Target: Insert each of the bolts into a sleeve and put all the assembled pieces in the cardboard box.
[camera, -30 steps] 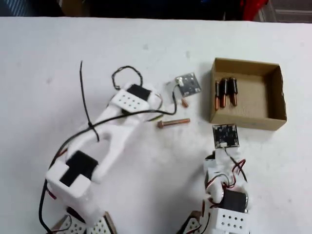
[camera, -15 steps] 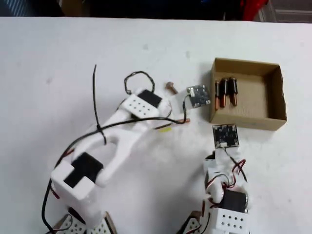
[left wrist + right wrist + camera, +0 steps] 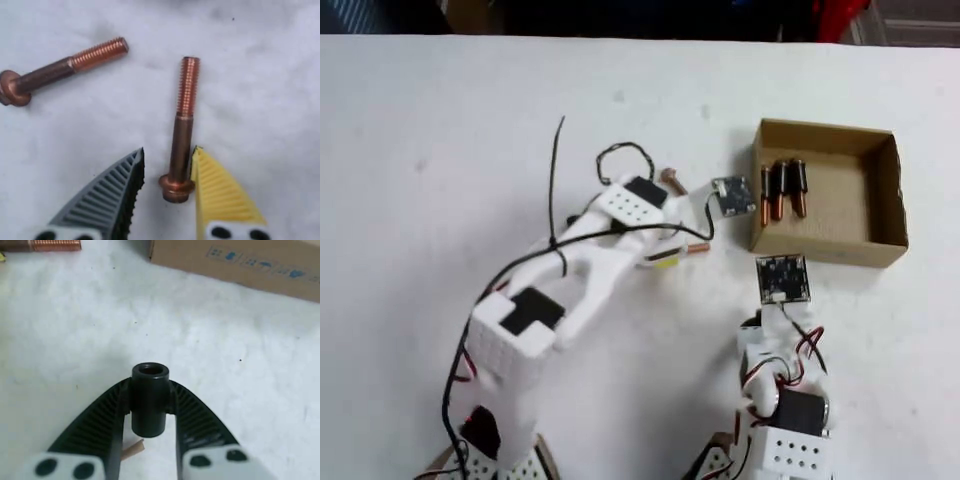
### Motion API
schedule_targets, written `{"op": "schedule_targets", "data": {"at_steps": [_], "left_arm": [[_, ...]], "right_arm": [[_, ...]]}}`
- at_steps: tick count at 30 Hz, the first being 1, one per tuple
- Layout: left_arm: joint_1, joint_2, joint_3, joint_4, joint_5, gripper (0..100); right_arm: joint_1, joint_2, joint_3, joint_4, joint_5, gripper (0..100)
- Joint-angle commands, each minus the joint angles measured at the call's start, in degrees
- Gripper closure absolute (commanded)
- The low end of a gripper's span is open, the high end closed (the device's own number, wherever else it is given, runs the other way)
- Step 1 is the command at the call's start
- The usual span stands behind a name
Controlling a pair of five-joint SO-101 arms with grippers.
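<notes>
Now, left hand (image 3: pixel 168 150) spread astride a threaded copper bolt (image 3: pixel 182 110); right hand (image 3: pixel 149 387) pinching a smooth black sleeve (image 3: pixel 150 412).

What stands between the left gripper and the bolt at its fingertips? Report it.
Nothing visible. The bolt lies between the left gripper's open fingers; the second bolt lies apart, off to one side.

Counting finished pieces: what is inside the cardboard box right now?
Three assembled pieces lie side by side at the left end of the cardboard box in the high view. The remaining floor looks bare; the near wall covers a strip.
</notes>
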Motion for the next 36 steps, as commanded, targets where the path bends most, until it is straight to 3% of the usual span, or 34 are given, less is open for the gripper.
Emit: {"op": "schedule_targets", "data": {"at_steps": [1,8,20,26,36], "left_arm": [[-1.3,0.9,-3.4,2.2,-0.6,84],[-2.8,1.5,-3.4,2.5,-0.6,95],[-3.2,1.5,-3.4,2.5,-0.1,95],[-3.2,0.7,-4.3,7.6,-0.1,95],[-4.8,-14.9,-0.9,15.5,-0.4,95]], "right_arm": [[0.7,-0.5,0.4,0.2,0.1,98.1],[0.7,-0.5,0.4,0.2,0.1,98.1],[0.7,-0.5,0.4,0.2,0.1,98.1],[0.7,-0.5,0.4,0.2,0.1,98.1],[0.7,-0.5,0.4,0.2,0.1,98.1]]}}
